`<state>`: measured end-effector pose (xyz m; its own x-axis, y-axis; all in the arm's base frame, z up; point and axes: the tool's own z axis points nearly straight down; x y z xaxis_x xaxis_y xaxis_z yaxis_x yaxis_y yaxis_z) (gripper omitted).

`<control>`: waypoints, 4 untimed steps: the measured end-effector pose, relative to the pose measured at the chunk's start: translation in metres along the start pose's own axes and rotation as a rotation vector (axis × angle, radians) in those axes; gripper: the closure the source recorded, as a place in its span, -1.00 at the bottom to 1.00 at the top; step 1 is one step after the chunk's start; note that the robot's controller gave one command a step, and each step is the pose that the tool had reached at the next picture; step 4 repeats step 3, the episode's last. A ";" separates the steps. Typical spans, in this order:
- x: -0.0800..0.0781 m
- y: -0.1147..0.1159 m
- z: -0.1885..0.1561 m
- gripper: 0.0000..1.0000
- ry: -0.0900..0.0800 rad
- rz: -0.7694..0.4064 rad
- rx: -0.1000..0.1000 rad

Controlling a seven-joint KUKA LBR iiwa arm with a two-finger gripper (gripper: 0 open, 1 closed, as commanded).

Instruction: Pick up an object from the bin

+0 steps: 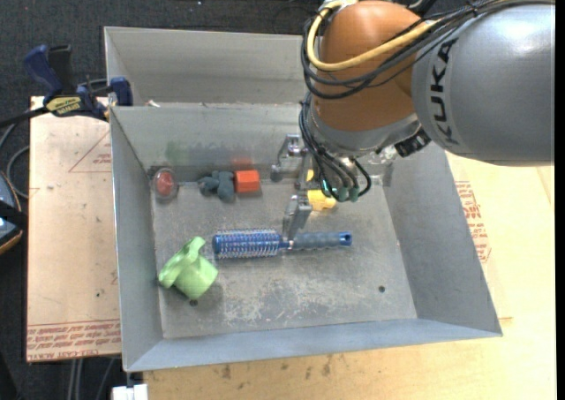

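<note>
Orange-capped arm's gripper [297, 215], opening unclear, over blue brush [249, 244] on speckled grey bin [291, 301] floor.

Bright, even light from overhead here: soft sheen on the orange wrist cover [366, 54], pale glare along the back wall of the bin [203, 58], shadows faint.
</note>
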<state>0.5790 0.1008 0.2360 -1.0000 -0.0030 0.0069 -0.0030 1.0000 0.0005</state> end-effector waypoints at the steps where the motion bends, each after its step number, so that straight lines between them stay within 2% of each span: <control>1: 0.011 -0.056 0.157 -1.00 -0.004 -0.106 0.000; 2: 0.010 -0.055 0.153 1.00 -0.007 -0.107 0.000; 3: 0.019 -0.051 0.010 1.00 -0.016 -0.162 0.000; 4: 0.019 -0.051 0.010 1.00 -0.016 -0.162 0.000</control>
